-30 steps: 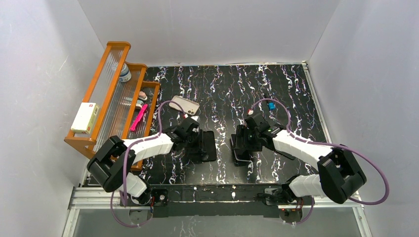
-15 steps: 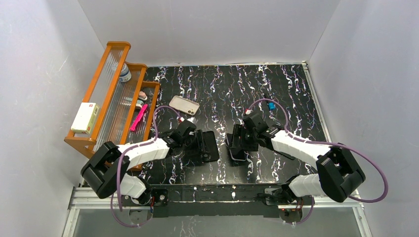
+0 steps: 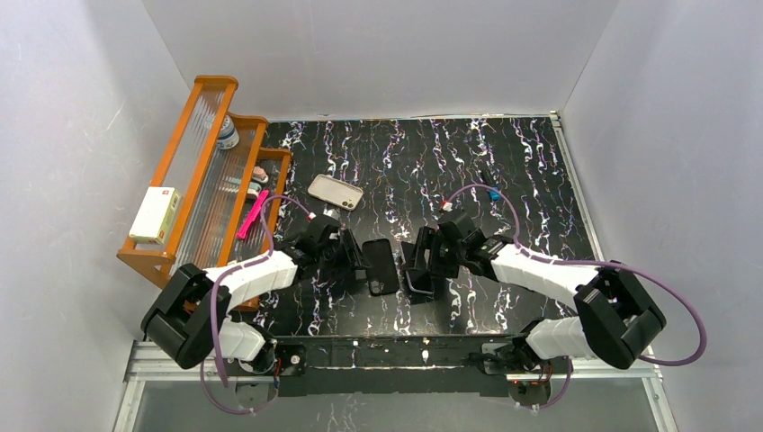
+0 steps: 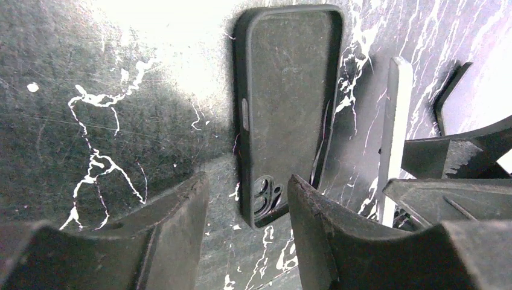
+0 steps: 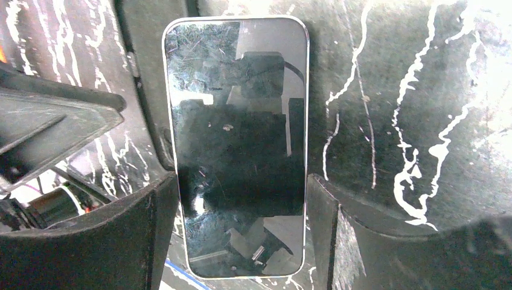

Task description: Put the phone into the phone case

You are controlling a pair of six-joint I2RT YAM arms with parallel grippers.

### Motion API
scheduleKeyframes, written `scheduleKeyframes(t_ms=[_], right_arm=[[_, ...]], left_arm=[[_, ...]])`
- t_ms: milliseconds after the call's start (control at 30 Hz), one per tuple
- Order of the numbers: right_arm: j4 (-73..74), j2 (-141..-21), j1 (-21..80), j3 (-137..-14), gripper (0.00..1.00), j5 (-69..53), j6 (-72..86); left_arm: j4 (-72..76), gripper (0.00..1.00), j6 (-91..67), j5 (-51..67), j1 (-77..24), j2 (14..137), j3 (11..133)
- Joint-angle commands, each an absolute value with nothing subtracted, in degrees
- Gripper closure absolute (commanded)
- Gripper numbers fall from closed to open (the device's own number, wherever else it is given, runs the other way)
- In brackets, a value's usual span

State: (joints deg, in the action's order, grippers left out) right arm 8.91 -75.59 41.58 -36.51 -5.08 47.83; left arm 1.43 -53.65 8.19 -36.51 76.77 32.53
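Right now my right end effector (image 5: 241, 181) pinches the phone (image 5: 235, 139) across its width, one finger (image 5: 151, 235) pressed on each long edge and the glass screen facing my right wrist camera. From the left wrist the phone (image 4: 393, 133) shows edge-on, tilted up off the tabletop (image 3: 504, 162). My left end effector (image 4: 247, 181) is spread and holds nothing. Its fingers (image 4: 175, 229) stand just left of a black phone case (image 4: 290, 90). That case lies flat, hollow side up, just beside the phone. Seen from above, both end effectors meet near the middle front of the tabletop. A beige phone case (image 3: 336, 191) lies flat farther back, apart from both arms.
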Motion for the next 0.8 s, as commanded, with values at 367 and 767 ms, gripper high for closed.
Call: scheduleKeyframes(t_ms=[367,767], right_arm=[[-1.0,-77.8,49.1,-43.0,0.52,-0.4,50.5],[-2.1,-88.3,54.1,-50.9,0.52,2.9,50.7]], left_arm=[[-18.1,0.24,-44.3,9.3,-27.1,63.5,44.6],[-26.6,0.02,-39.0,1.1,-27.1,56.9,48.4]])
